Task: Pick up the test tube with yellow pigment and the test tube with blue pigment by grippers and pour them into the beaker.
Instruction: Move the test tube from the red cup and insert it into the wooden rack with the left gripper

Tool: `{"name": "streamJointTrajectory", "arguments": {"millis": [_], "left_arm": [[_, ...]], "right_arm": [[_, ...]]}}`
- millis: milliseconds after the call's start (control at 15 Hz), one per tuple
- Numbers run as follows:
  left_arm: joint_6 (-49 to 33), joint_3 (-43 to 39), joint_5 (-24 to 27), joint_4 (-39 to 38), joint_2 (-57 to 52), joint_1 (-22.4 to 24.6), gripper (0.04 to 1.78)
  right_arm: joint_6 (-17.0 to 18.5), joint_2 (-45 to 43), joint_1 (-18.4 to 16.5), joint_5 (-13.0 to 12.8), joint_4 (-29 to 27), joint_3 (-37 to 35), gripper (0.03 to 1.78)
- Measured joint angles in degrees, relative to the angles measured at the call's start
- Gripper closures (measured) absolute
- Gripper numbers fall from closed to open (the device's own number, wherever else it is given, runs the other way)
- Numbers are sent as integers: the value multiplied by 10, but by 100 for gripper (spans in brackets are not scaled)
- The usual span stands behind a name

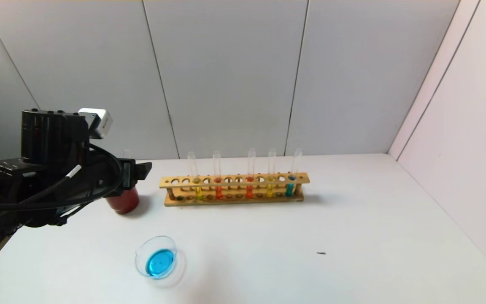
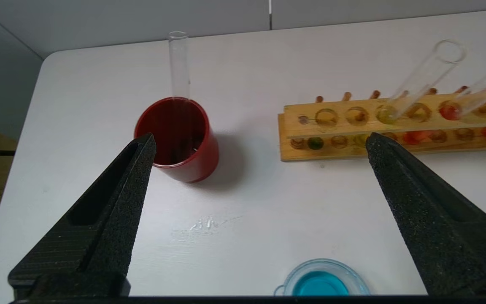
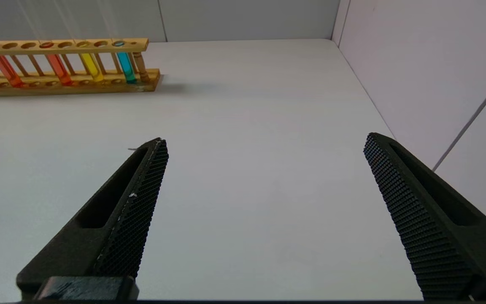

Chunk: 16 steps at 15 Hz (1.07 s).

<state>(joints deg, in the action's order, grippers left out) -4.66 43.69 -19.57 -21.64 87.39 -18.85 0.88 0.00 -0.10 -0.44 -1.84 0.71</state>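
Nearest the camera, close to the tabletop's (image 1: 352, 261) front edge and left of centre, the beaker (image 1: 157, 261) holds a shallow pool of bright blue liquid. Behind it, near the left edge, an empty clear test tube (image 2: 178, 63) stands in the dark-red cup (image 2: 179, 137). The left gripper (image 2: 260, 143) hangs just in front of that cup, jaws spread wide, grasping nothing. Toward the back edge stands the wooden rack (image 1: 234, 188); the test tube with yellow pigment (image 1: 198, 177) sits upright near its left end, with two orange tubes, a golden-yellow one and a teal one (image 1: 291, 177) to its right. The right gripper (image 3: 264, 145) hovers over bare tabletop near the right edge, jaws wide apart, empty.
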Motion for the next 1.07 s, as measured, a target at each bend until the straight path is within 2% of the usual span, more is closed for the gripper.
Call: {"name": "streamJointTrajectory", "arguments": {"millis": [200,400,800,1067], "left_arm": [[-45,-2,-46,-2,-3,-60,8],[-85,0,-58,-9,18,-100,8],[-88,-3,-53,-117,97,-114,8],[-86,15,-52,-156,159,-114,8]], "right_arm": [[0,0,0,0,0,0,11],[0,0,0,0,0,0,11],[0,0,0,0,0,0,11],[0,0,0,0,0,0,11]]}}
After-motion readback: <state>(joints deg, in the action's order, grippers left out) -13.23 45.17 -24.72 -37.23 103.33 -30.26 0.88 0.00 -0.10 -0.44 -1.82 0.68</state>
